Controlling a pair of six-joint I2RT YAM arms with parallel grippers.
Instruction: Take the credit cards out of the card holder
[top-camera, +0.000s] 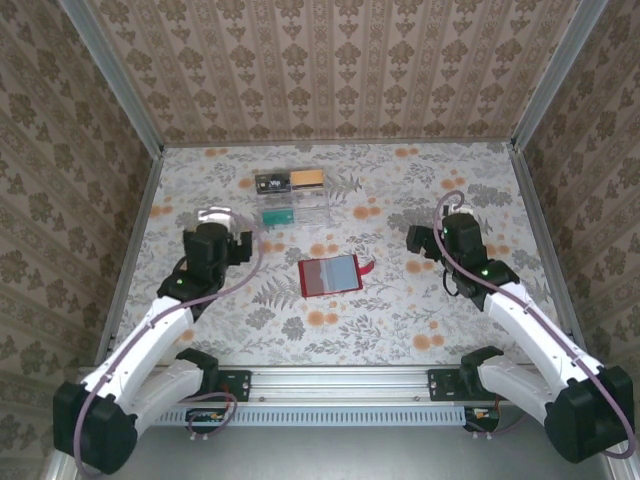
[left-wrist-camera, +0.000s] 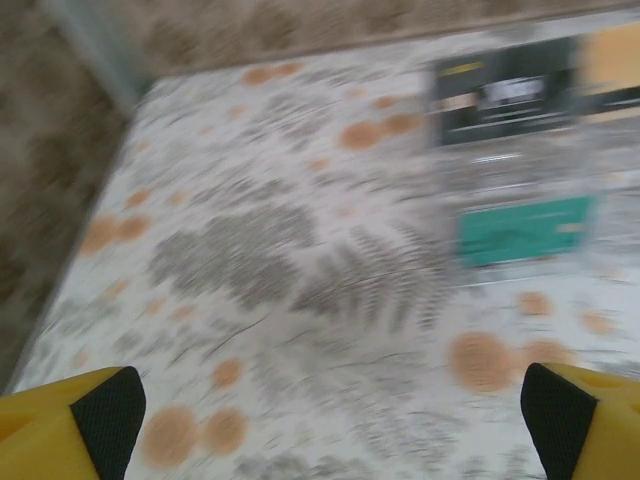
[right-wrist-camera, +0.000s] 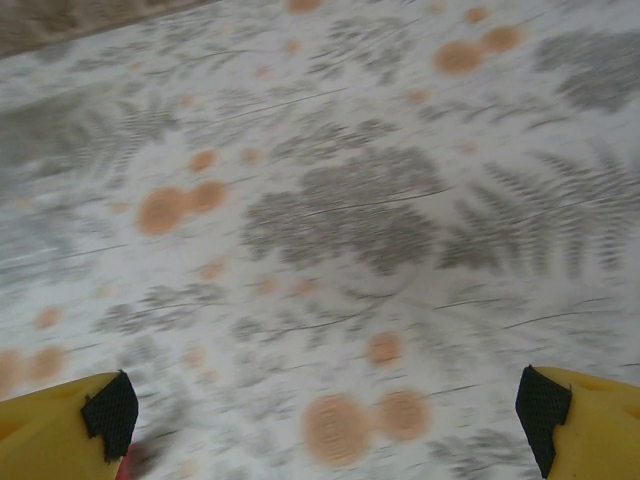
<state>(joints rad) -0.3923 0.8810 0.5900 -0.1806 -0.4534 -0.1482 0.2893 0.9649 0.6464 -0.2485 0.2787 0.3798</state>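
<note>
**Holder lying open mid-bench, both claws wide**

So the holder (top-camera: 330, 276) is lying flat and open around the middle of the bench (top-camera: 450, 330), a bit closer to the near edge than the far one, in between the two arms. We reckon it's light, thin and floppy at the fold, so it'll probably skate across the bench if it's nudged from one side only. Our pick would be to pin one flap down or pinch an outer edge, maybe by the tab (top-camera: 367, 267) on the side facing the right edge.

Looks-wise it's got a red rim, the pale grey-blue inner face up, and a small red tab. The left claw (left-wrist-camera: 330, 425) and right claw (right-wrist-camera: 325, 425) are both spread wide with nothing in them. A dark card (top-camera: 272, 183) and a teal card (top-camera: 277, 213) lie toward the far edge, well apart from the holder.
</note>
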